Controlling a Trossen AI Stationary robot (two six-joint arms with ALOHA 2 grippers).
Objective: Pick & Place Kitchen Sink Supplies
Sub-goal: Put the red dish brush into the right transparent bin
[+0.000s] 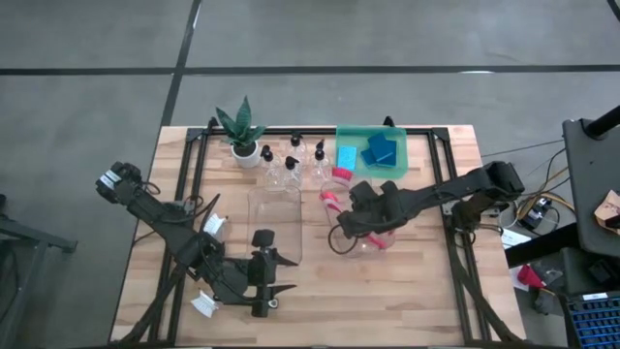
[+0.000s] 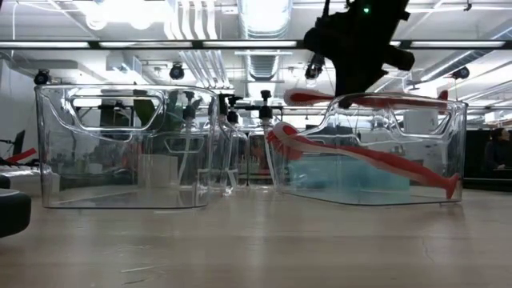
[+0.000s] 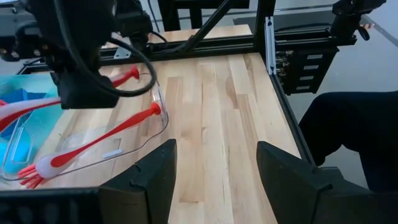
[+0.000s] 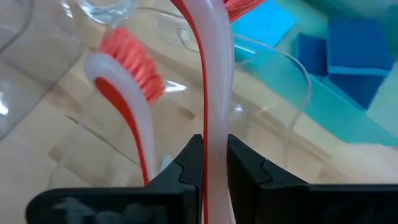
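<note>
Right wrist view shows the right gripper (image 4: 215, 163) clamped on the handle of a red brush (image 4: 211, 81), held over the clear bin (image 1: 373, 244) where another red brush (image 2: 360, 156) already lies slanted. The risk I see: in the low view the held brush sits level with the bin's rim, so if released there it may catch on the wall and tip out onto the table (image 1: 387, 291). Blue sponges (image 1: 383, 152) wait in the green tray (image 1: 349, 131). The left gripper (image 3: 214, 180) idles near the table's front edge, fingers apart
</note>
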